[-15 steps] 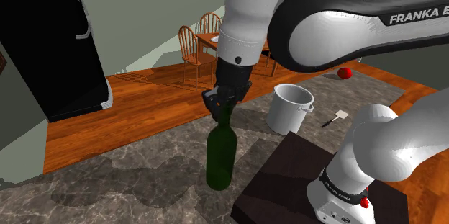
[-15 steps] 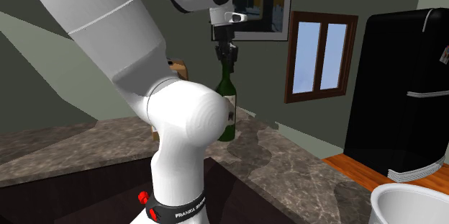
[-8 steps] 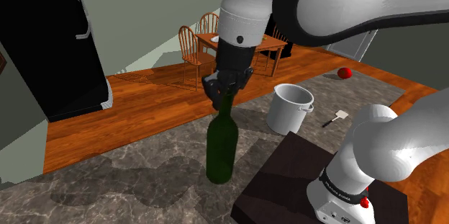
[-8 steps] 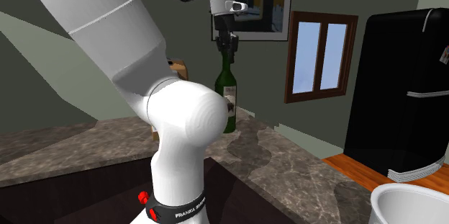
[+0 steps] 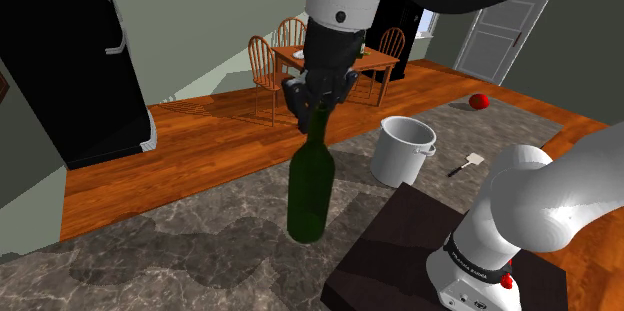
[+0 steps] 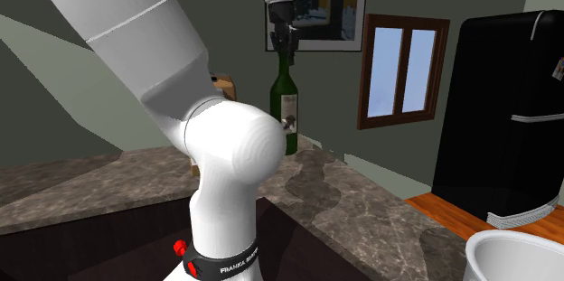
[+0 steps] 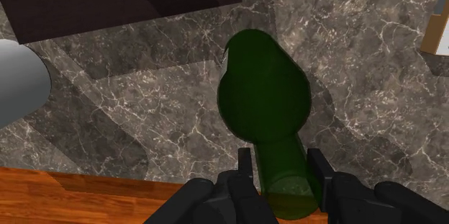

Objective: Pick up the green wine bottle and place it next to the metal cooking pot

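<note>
Gripper clasping neck, green wine bottle upright, mouth upward

We record one dark marbled stone counter. On it: grey pot, small spatula near it, red round item, dark stand.

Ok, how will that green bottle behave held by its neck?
The gripper clasps the bottle only at its narrow neck, so it may slip or swing. Tall and slim, it could tip when set down. Probably rigid.
</note>
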{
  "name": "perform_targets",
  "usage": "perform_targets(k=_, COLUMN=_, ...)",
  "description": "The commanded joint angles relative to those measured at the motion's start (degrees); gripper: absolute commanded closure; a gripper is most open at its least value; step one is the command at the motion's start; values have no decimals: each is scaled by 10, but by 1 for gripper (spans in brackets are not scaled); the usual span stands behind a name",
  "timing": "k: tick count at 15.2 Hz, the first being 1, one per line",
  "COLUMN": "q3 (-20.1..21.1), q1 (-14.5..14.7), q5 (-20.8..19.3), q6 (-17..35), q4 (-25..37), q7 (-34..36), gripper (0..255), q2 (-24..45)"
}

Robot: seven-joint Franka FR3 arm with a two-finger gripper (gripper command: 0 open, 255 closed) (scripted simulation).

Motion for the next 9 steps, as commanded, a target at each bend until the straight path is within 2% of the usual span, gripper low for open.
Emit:
perform_targets(k=1, q3=-2, q1=-1, q5=-2, q6=-16, q4=19, q7=0, gripper=255, q2=3)
perform_targets(k=9, q3=-7, q1=-7, q5=-10, q6=-75, q4=92, q7=2, gripper=255, q2=18)
